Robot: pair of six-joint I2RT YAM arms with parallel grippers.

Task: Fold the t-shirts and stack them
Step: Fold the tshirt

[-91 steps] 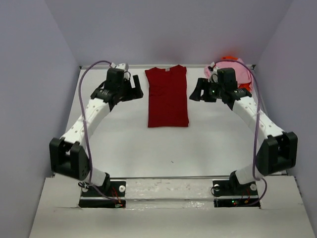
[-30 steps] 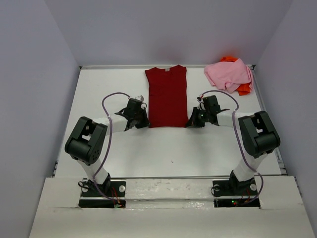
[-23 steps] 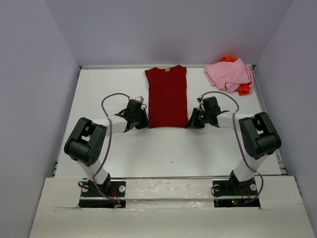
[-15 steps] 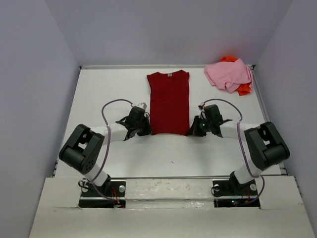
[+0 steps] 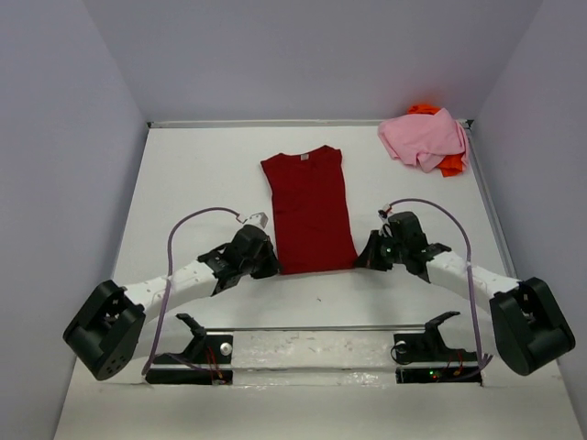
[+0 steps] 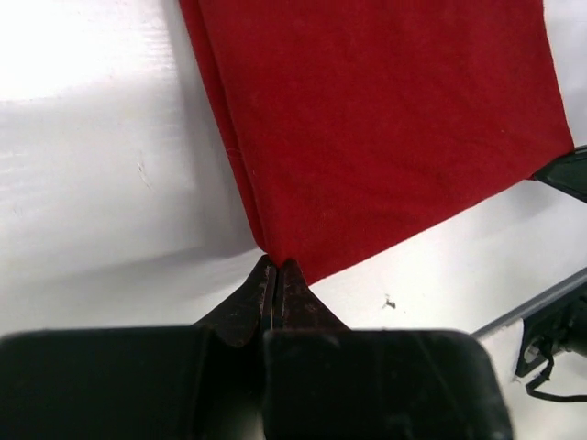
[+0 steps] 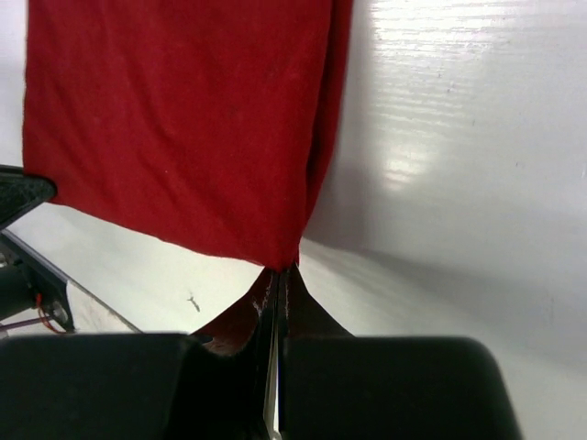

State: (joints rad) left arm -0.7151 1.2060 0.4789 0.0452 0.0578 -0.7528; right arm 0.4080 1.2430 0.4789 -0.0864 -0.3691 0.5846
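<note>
A dark red t-shirt (image 5: 308, 209) lies flat in the middle of the table, folded to a long strip with its neck at the far end. My left gripper (image 5: 271, 268) is shut on its near left corner (image 6: 277, 252). At the near right corner (image 7: 284, 259) my right gripper (image 5: 359, 264) is likewise shut on the cloth. Both grippers sit low at the table surface. In the far right corner a light pink t-shirt (image 5: 423, 137) lies crumpled over a bright orange one (image 5: 450, 166).
Grey walls close the table on the left, right and back. The white table surface (image 5: 202, 179) runs bare on both sides of the red shirt. A metal rail (image 5: 312, 328) and the arm bases stand at the near edge.
Both grippers have pulled the red shirt's near corners toward the near edge, so the whole shirt slid nearer. The arms have folded lower and outward. The pink and orange shirts have not moved.
</note>
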